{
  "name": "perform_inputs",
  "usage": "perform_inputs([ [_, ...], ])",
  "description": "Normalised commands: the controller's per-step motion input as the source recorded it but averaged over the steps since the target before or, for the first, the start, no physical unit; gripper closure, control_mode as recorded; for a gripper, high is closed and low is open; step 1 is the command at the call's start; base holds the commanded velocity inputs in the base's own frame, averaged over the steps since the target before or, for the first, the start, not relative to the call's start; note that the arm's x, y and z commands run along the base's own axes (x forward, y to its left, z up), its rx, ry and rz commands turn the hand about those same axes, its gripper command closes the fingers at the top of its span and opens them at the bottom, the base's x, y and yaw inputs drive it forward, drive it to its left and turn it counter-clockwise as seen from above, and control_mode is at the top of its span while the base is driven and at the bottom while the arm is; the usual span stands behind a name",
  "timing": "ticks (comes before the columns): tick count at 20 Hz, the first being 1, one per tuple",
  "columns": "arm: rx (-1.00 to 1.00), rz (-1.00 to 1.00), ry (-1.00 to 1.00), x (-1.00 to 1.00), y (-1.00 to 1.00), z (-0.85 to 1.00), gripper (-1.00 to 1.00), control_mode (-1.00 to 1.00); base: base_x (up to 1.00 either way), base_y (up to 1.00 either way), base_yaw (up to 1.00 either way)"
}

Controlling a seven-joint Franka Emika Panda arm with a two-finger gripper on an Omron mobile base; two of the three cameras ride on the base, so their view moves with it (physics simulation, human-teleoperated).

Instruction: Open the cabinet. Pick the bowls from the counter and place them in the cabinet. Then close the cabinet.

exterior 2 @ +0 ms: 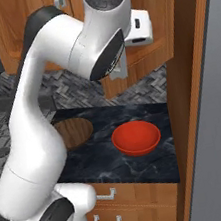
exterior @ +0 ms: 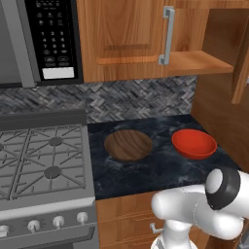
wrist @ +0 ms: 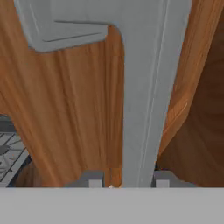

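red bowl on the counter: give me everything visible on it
The red bowl is shallow, round and glossy, uniform red inside and out, with a smooth rim and nothing in it. It sits upright on the dark marbled counter, toward the right end near the wooden side wall, below the open cabinet. The wood-grain bowl lies to its left, clearly apart. Only the counter touches it.

Wooden bowl (exterior: 128, 145), red bowl (exterior: 194, 143) on counter (exterior: 160, 170)

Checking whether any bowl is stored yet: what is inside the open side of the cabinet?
The open half of the cabinet shows a bare wooden shelf. The closed left door hides the rest. Both bowls sit on the counter.
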Motion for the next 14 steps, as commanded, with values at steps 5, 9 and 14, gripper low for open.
perform_inputs([
  [5, -0.12, -0.19, -0.46, -0.98, 0.86, 0.06, -1.0, -1.0, 0.0, 0.0, 0.0],
  [9, -0.09, -0.22, -0.36, -0.8, 0.16, 0.35, -1.0, -1.0, 0.0, 0.0, 0.0],
  [14, -0.06, -0.29, -0.01, -0.62, 0.23, 0.29, -1.0, -1.0, 0.0, 0.0, 0.0],
])
